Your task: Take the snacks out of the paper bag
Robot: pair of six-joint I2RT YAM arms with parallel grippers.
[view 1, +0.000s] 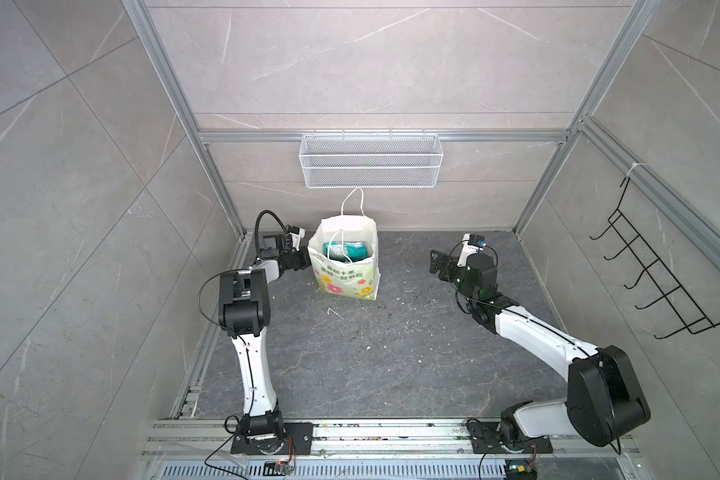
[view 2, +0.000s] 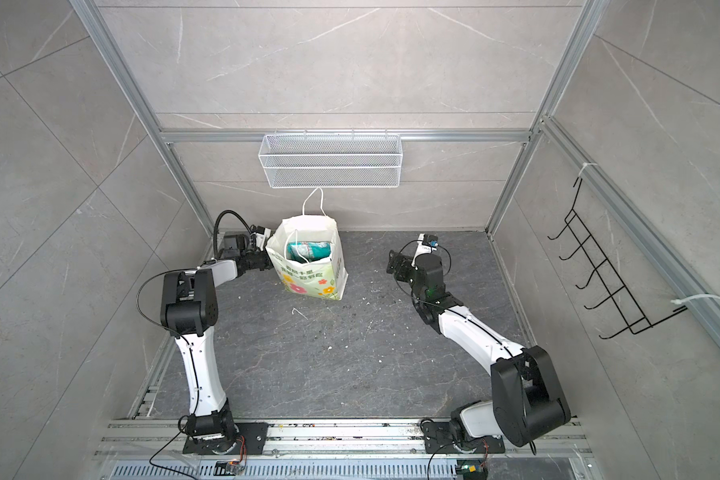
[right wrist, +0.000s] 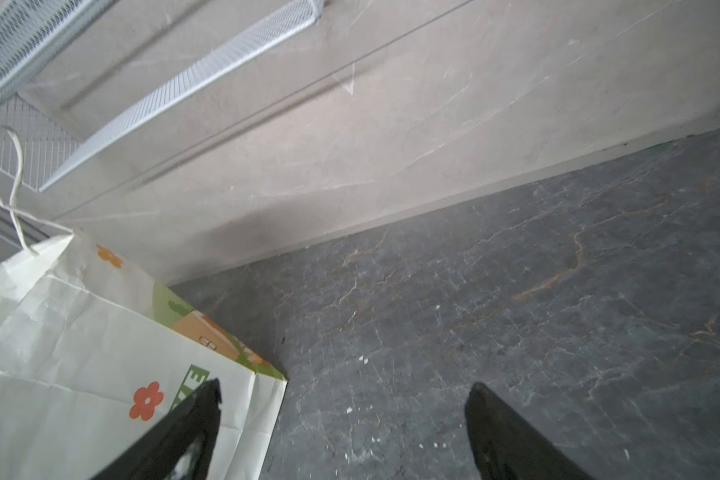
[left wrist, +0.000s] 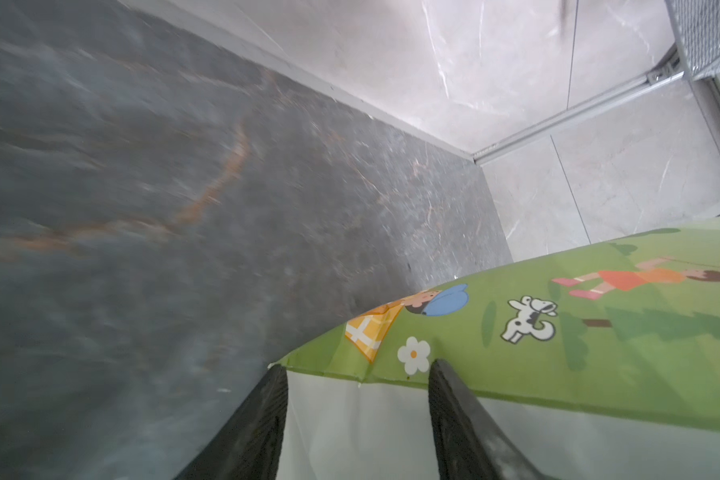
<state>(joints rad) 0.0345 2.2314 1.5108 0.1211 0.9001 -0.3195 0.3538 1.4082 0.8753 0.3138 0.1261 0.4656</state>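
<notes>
The white paper bag (view 1: 346, 284) (view 2: 308, 286) with flower print stands upright and open-topped at the back of the dark floor. In both top views a teal snack packet (view 1: 348, 250) (view 2: 312, 250) shows inside its mouth; other snacks are hidden. My left gripper (view 1: 303, 258) (view 2: 263, 259) (left wrist: 358, 368) rests against the bag's left side. Its fingers stand apart, with the bag's white side panel (left wrist: 354, 419) between them and the green printed face beyond. My right gripper (view 1: 435, 262) (view 2: 391, 261) (right wrist: 346, 399) hangs wide open to the right of the bag (right wrist: 59, 353), holding nothing.
A white wire mesh basket (view 1: 371, 166) (view 2: 329, 166) (right wrist: 184, 83) hangs on the back wall just above the bag's raised cord handle (view 1: 356, 201). A black wire hook rack (view 1: 661, 270) is fixed to the right wall. Dark floor (view 1: 391, 353) lies between the arms.
</notes>
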